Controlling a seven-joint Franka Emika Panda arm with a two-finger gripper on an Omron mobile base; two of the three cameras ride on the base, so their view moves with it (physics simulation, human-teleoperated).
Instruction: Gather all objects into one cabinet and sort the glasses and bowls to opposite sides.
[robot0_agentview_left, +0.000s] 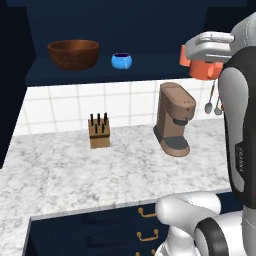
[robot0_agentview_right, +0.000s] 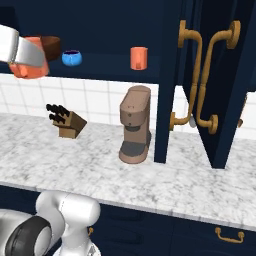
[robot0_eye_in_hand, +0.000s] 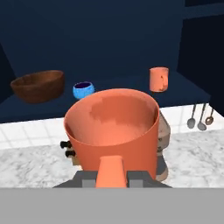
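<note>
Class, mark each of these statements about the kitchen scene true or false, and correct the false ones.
1. The gripper holds an orange tumbler. True.
2. The wooden bowl stands on the counter. False: it sits on the cabinet shelf.
3. The blue bowl is beside the wooden bowl on the shelf. True.
4. Both tumblers rest on the shelf. False: only the second tumbler does.
5. The coffee maker stands on the counter. True.
</note>
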